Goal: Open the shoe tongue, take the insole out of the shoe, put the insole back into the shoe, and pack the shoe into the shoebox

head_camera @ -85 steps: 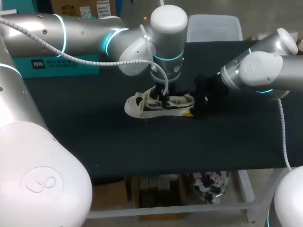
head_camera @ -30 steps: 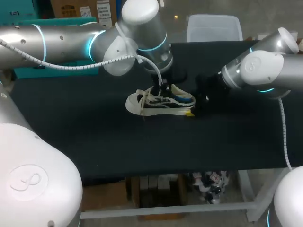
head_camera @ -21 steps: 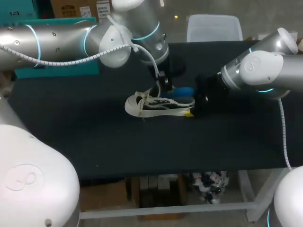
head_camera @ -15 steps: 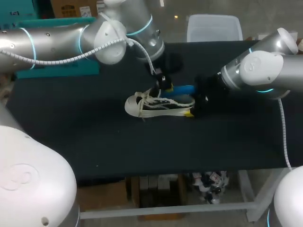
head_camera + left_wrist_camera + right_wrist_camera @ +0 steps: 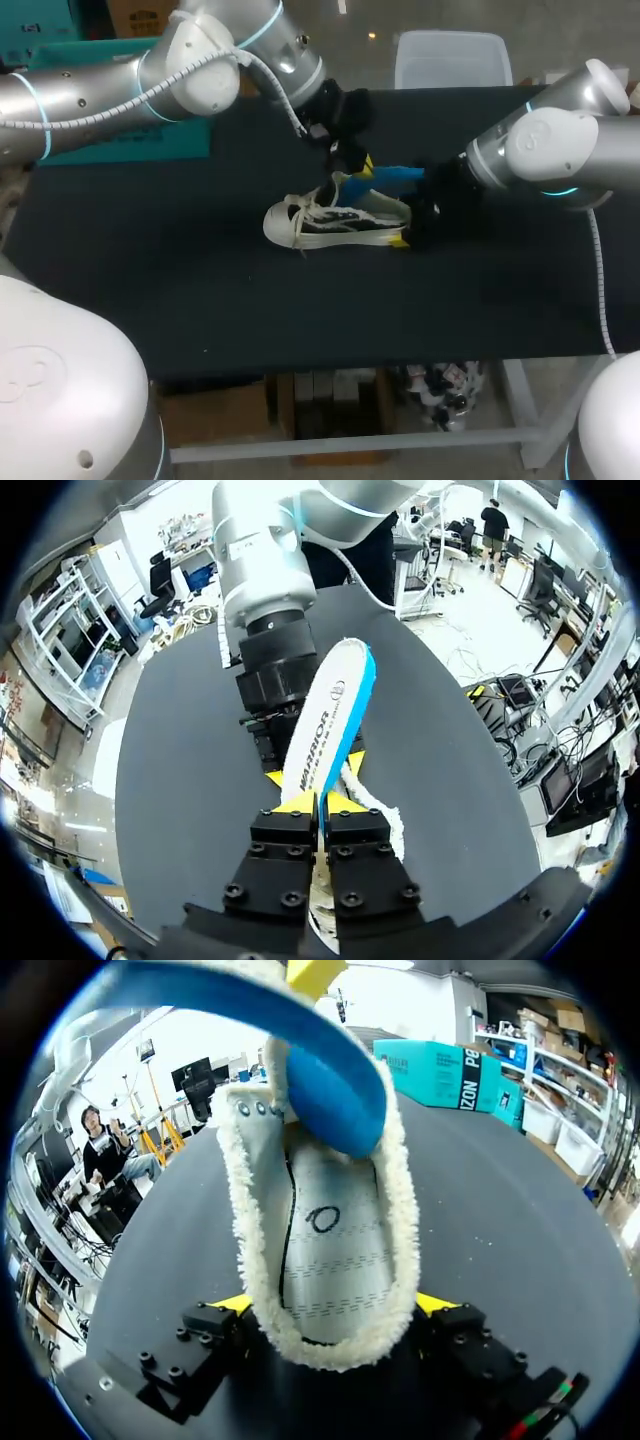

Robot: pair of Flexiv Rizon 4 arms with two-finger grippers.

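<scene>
A white and black shoe (image 5: 330, 222) lies on its sole on the black table (image 5: 200, 300), toe to the left. My right gripper (image 5: 405, 222) stands at its heel, one yellow tip on each side of the fleece-lined collar (image 5: 320, 1220), shut on the shoe. My left gripper (image 5: 352, 160) hangs above and behind the shoe's opening, shut on the blue and white insole (image 5: 395, 176). In the left wrist view the insole (image 5: 335, 705) runs from the left gripper (image 5: 320, 802) out over the shoe (image 5: 385, 815) toward my right arm. Its blue end (image 5: 330, 1100) curves above the shoe's opening.
A translucent plastic box (image 5: 452, 58) stands at the table's far edge behind my right arm. A teal box (image 5: 120, 140) lies at the back left. Bare black tabletop stretches in front of the shoe and to its left.
My left gripper has risen and drawn back to the left, lifting the insole up out of the shoe. The right arm and the shoe have stayed put.
</scene>
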